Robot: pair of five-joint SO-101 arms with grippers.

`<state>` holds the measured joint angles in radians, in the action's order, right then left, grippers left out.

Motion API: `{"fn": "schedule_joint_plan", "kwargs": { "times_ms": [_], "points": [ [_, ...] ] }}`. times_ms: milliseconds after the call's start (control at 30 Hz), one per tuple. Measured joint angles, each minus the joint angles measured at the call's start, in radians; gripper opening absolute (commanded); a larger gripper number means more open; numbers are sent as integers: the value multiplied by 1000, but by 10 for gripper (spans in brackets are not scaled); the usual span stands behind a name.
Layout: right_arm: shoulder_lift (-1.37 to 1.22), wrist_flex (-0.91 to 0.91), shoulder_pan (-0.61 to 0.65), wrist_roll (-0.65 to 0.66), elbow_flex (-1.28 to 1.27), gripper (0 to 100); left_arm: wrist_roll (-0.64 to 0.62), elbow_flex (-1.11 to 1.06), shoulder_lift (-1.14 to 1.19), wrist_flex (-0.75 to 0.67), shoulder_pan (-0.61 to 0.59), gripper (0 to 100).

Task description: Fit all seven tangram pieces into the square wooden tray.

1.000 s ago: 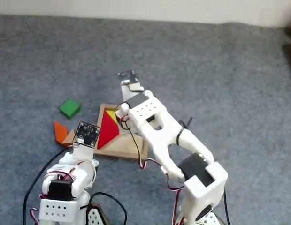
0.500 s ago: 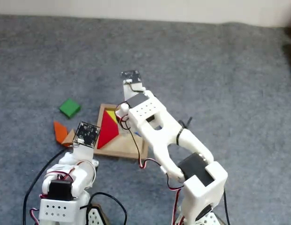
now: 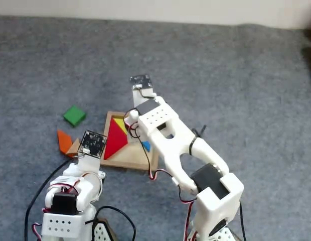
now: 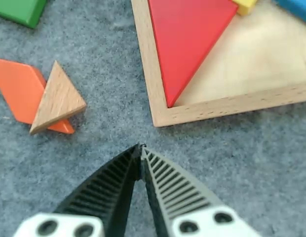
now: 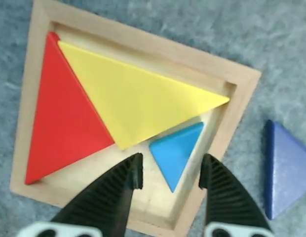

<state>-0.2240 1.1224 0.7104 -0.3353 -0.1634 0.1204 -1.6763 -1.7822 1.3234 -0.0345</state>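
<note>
Placement of the light-blue triangle [image 5: 175, 150] looks like the step in hand: it lies flat in the tray [image 5: 231, 112], under the right gripper [image 5: 172, 165], jaws wide apart, just beside the yellow triangle [image 5: 138, 96]. Next, I judge, the navy triangle [image 5: 286, 168] just outside the tray by that gripper needs fetching; the left gripper [image 4: 141, 150], pinched together and empty, hangs near the orange piece [image 4: 19, 94] and wood triangle [image 4: 57, 98].

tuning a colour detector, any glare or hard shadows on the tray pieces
Right wrist view: even light, no glare on the yellow triangle; left wrist view: red triangle matte, no hard shadow; high view: the right arm covers part of the tray.
</note>
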Motion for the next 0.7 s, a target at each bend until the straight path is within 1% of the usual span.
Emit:
{"fn": "schedule_joint_plan", "kwargs": {
  "times_ms": [233, 300, 367, 433, 567, 700],
  "points": [
    [0, 0, -6, 5, 0, 177, 0, 0, 0, 0, 0, 6],
    [0, 8, -6, 57, 0, 128, 0, 0, 0, 0, 0, 6],
    [0, 9, -6, 107, 0, 53, 0, 0, 0, 0, 0, 6],
    [11, 12, -6, 130, 0, 2, 0, 0, 0, 0, 0, 6],
    [15, 12, -3, 195, 0, 6, 0, 0, 0, 0, 0, 6],
    [11, 3, 8, 209, 0, 5, 0, 0, 0, 0, 0, 6]
  ]
}}
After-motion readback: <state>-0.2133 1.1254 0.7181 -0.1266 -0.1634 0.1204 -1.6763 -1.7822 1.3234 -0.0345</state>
